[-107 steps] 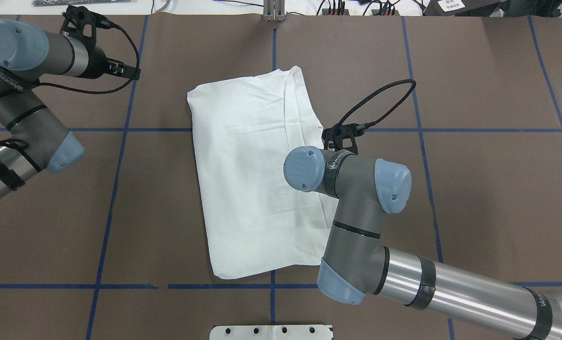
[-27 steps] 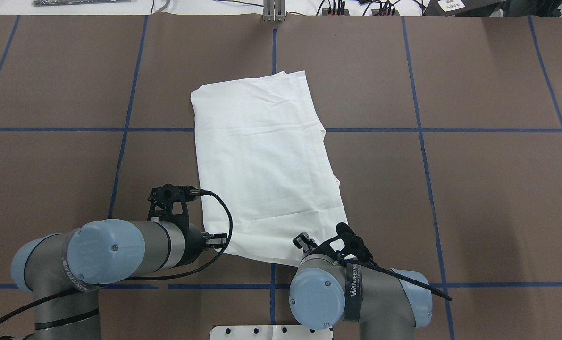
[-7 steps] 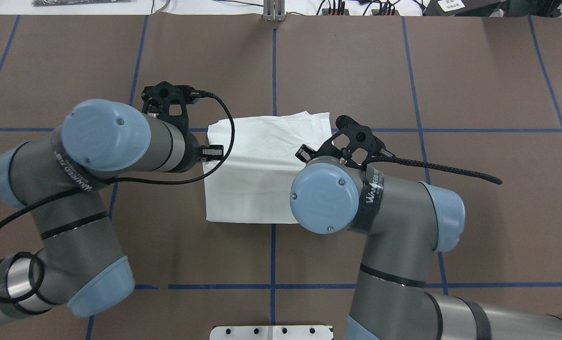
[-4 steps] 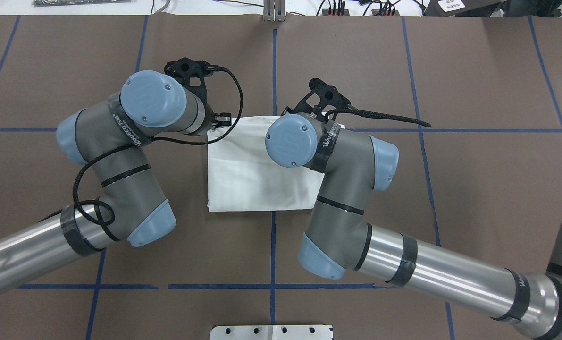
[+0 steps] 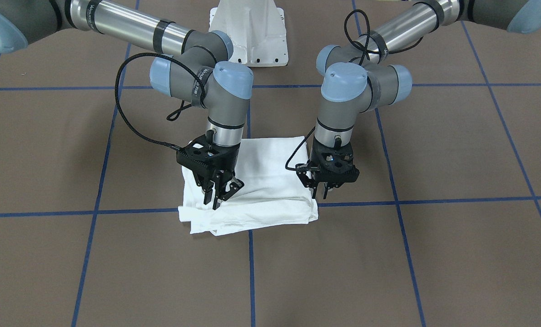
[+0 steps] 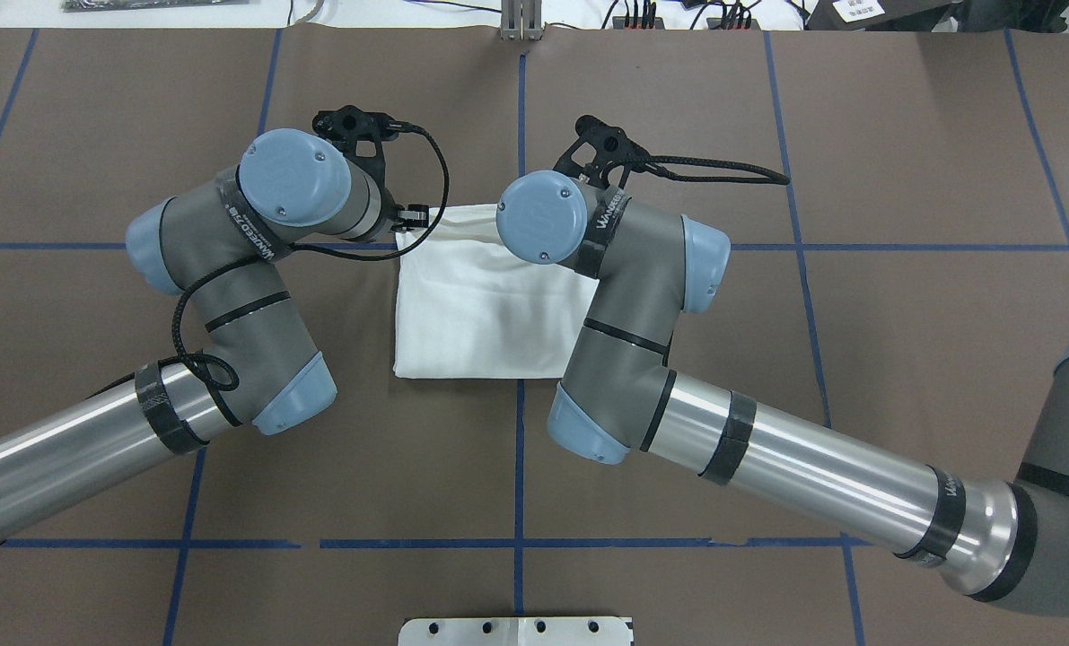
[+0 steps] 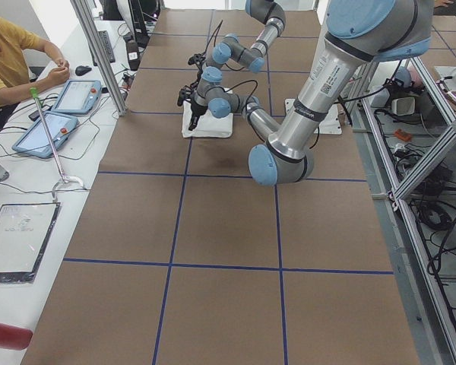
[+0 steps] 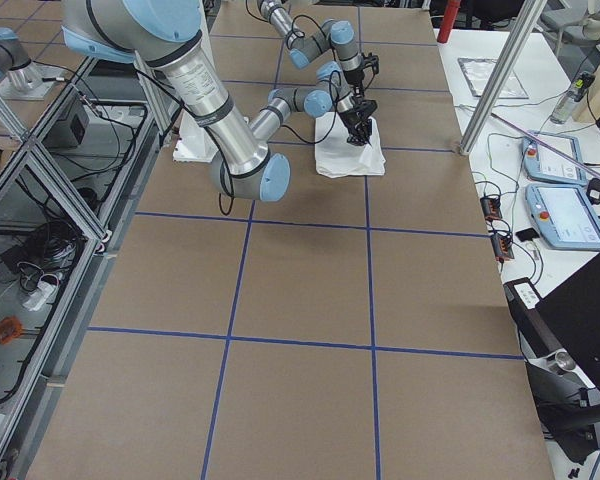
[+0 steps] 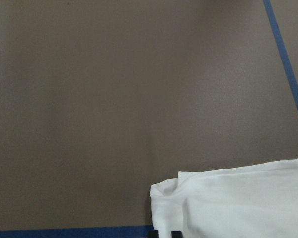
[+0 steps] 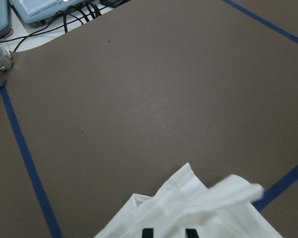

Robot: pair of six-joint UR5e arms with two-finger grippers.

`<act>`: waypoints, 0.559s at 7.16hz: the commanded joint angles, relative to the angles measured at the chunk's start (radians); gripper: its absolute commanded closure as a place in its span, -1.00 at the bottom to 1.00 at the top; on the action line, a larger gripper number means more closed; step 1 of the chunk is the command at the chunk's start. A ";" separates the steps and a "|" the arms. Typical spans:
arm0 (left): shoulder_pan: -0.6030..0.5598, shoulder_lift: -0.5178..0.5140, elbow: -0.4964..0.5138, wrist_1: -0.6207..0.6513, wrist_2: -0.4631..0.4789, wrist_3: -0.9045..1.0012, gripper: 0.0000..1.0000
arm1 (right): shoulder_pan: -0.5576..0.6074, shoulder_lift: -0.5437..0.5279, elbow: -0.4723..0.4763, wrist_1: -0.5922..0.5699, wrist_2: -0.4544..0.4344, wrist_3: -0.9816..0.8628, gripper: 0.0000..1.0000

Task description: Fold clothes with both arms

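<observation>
Two grippers hang low over the side of the shirt that is far from the robot, & neither has cloth in it. R gripper is over one far corner w/ its fingers a little apart, nothing between them. L gripper is at the other far corner, right by the cloth's edge, fingers only a little apart, also w/ nothing in them as far as I can see. The shirt lies flat on the brown table, in the middle, folded into a small thick square, on a spot where blue tape lines cross. So most of the job looks done, I think. What's left, prob.: lift both arms away, & maybe tidy the corner under the R gripper, b/c layers poke out there & look a bit messy.
</observation>
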 commanded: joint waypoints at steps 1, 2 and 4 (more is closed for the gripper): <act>-0.027 0.015 -0.038 -0.034 -0.011 0.128 -1.00 | 0.024 0.028 0.001 -0.001 0.091 -0.036 -1.00; -0.027 0.045 -0.056 -0.037 -0.025 0.135 -1.00 | -0.011 0.021 -0.002 -0.002 0.084 -0.037 -1.00; -0.046 0.093 -0.155 -0.020 -0.051 0.147 -1.00 | 0.021 -0.001 0.004 -0.005 0.147 -0.222 -1.00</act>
